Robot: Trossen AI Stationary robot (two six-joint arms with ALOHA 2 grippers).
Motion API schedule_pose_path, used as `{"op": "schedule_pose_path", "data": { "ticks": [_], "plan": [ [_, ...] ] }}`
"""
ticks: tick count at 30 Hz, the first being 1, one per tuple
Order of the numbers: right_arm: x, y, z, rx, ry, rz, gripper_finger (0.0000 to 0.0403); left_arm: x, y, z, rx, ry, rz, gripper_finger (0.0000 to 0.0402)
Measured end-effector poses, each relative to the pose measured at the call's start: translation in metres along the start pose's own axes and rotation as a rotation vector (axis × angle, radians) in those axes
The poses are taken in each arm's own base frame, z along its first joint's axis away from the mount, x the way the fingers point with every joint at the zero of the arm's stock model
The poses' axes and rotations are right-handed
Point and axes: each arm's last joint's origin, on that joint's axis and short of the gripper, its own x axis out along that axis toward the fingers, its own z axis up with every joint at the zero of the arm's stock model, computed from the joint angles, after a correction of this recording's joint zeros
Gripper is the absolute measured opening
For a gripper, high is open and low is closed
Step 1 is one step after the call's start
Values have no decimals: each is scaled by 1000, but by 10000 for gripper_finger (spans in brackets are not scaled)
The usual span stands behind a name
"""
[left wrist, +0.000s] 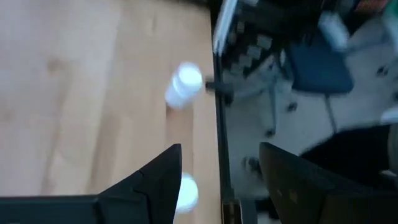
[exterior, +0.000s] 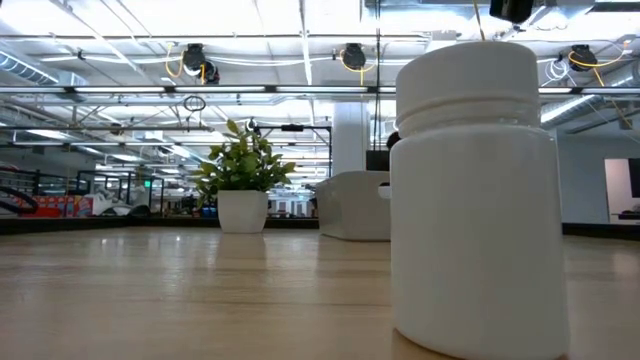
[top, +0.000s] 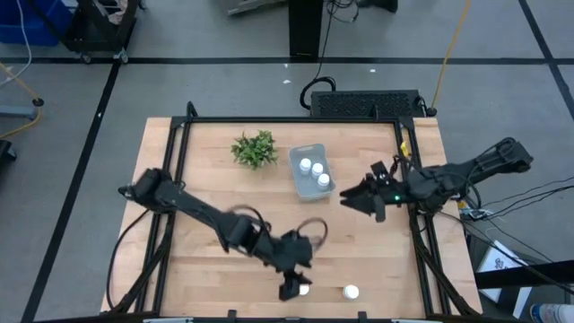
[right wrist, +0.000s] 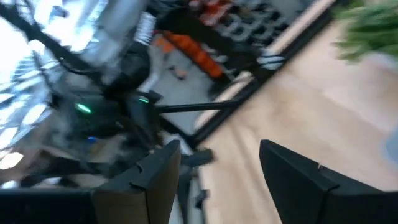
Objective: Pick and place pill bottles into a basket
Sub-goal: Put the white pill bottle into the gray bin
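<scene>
1. High view only: basket (top: 312,171) holds three pill bottles (top: 317,167). Two more stand outside near the table's front edge: one (top: 303,289) right at the left gripper (top: 291,289), one (top: 351,292) beside it, apart from the fingers.
2. Left wrist view only: left fingers (left wrist: 163,180) spread, nothing between them. One white bottle (left wrist: 185,190) shows below the gap, beside one finger, partly hidden; second bottle (left wrist: 183,84) lies ahead of the fingertips near the table edge.
3. Right wrist view: right gripper (right wrist: 219,163) fingers spread, empty, blurred table frame and plant (right wrist: 373,28) beyond them. High view puts it just beside the basket, over the table.
4. Low view: one bottle (exterior: 477,195) huge and close, upright, cap on; potted plant (exterior: 242,186) and basket (exterior: 352,205) far behind. No gripper seen here.
5. Surface: light wood table (top: 206,197) with a black frame. Room: grey floor, cables, ceiling lights, blue chair (left wrist: 318,68) off the table edge.
6. Counts: five bottles, one basket, one plant, two arms.
</scene>
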Motion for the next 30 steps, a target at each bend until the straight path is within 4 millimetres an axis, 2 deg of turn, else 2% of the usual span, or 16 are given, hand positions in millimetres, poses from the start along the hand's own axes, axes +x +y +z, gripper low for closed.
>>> {"op": "schedule_pose_path", "data": {
  "ticks": [3, 5, 9, 15, 24, 30],
  "plan": [
    [-1, 6, -7, -13, 9, 63, 212, 15, -13, -5, 24, 77, 43, 218],
    [-2, 10, -10, -17, 5, 84, 212, 24, -12, -10, 35, 151, 112, 218],
    [-6, 15, -16, -34, 12, 90, 212, 45, -11, -17, 46, 192, 190, 218],
    [-10, 21, -25, -59, 25, 96, 212, 75, -14, -27, 21, 244, 136, 219],
    [-14, 25, -31, -80, 36, 107, 212, 75, -9, -26, -32, 237, 207, 225],
    [-13, 25, -30, -91, 35, 106, 212, 73, -1, -26, -73, 267, 233, 271]
  ]
}}
